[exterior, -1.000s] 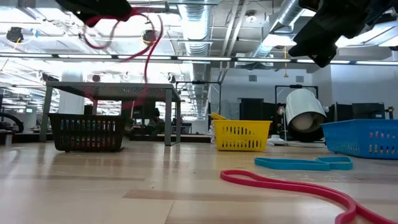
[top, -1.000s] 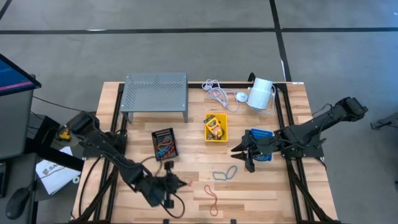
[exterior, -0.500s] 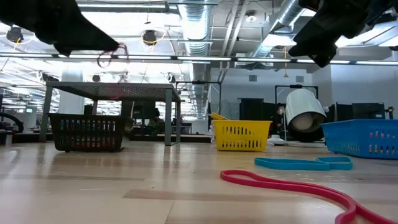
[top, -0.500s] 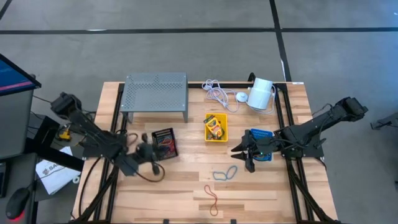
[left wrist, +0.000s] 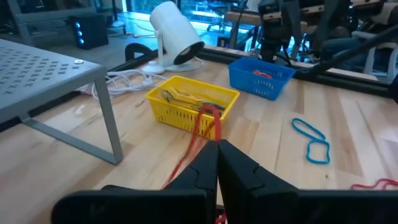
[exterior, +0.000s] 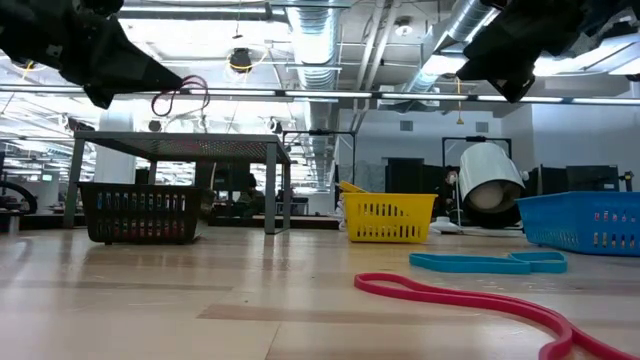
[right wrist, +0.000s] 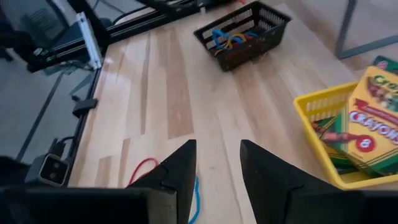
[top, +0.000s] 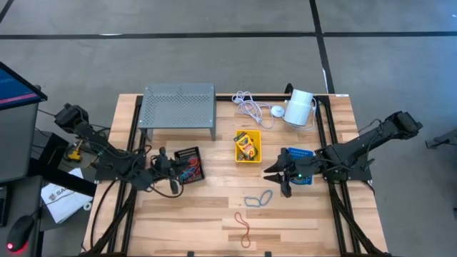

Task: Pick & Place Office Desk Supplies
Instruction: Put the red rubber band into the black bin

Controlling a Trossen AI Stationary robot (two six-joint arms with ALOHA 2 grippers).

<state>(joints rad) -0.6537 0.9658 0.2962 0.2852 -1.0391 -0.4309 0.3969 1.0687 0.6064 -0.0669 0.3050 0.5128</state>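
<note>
The left gripper [top: 166, 168] pinches a thin red rubber-band loop [left wrist: 202, 127] between pressed-together fingers, held above the small black mesh bin [top: 189, 165]. The right gripper [top: 275, 175], fingers spread, hovers beside the small blue plastic bin [top: 301, 154].

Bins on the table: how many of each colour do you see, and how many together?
Black bin: 1
Yellow bin: 1
Blue bin: 1
Total: 3
</note>
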